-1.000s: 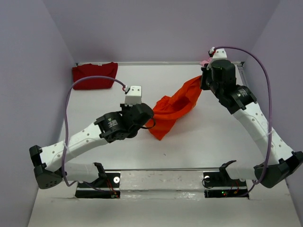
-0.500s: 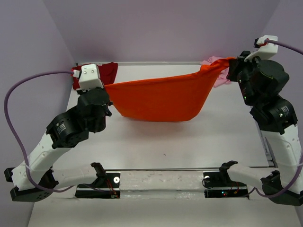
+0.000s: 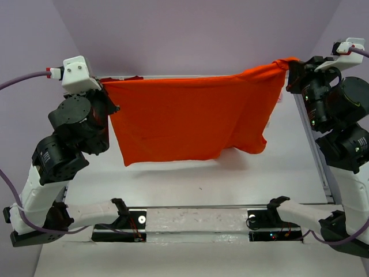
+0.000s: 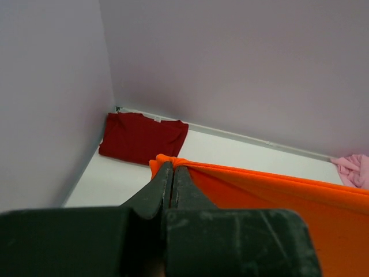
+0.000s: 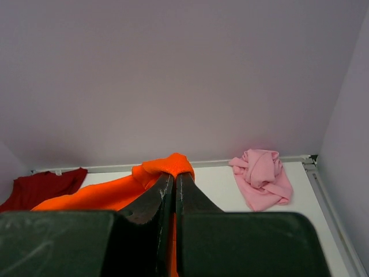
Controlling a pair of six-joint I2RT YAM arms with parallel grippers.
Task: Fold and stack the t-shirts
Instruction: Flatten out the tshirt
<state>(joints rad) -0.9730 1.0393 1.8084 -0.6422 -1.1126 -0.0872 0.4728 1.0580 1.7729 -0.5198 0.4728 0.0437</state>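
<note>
My left gripper (image 4: 173, 167) is pressed shut, its fingers (image 4: 157, 190) pinching one top corner of the orange shirt (image 3: 190, 118) with a small fold of cloth bulging past the tips. My right gripper (image 5: 174, 176) is likewise clamped narrow on the opposite top corner, a knot of orange bunched above its fingers (image 5: 190, 199). Both arms are held high and well apart, and the orange shirt hangs between them as a broad, nearly flat sheet over the table (image 3: 230, 179), top edge taut, lower edge loose and uneven, with a sleeve drooping on the right side. The dark red shirt (image 4: 141, 137) lies flat in the far left corner against the wall. The pink shirt (image 5: 262, 176) lies crumpled in the far right corner. Compared with one second ago: the orange shirt was then a bunched length of cloth slung between my arms, which stood closer together. Half a second ago it sagged like a hammock; it is now raised and spread.
</note>
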